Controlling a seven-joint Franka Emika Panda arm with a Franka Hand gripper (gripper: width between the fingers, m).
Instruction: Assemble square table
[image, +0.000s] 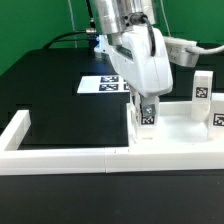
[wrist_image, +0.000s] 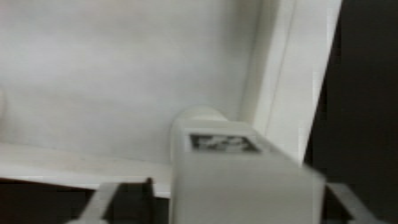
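In the exterior view, the gripper (image: 146, 108) hangs over the square tabletop (image: 185, 128), which lies against the white fence bars (image: 60, 157). A tagged leg (image: 148, 110) stands upright between its fingers, apparently being released. Two more legs (image: 202, 88) stand on the tabletop, and the marker board (image: 103, 85) lies behind it.

In the wrist view, the leg (wrist_image: 228, 160) fills the foreground above the tabletop's rim (wrist_image: 270, 70). A tilted leg could miss its corner socket and jam.

White slab (image: 175, 130) under claw (image: 147, 118); white leg (image: 147, 110) at claw, black-and-white tag. Marker board (image: 103, 84) behind: white, black tags. Bench (image: 50, 90) black. Fence (image: 70, 156) white.
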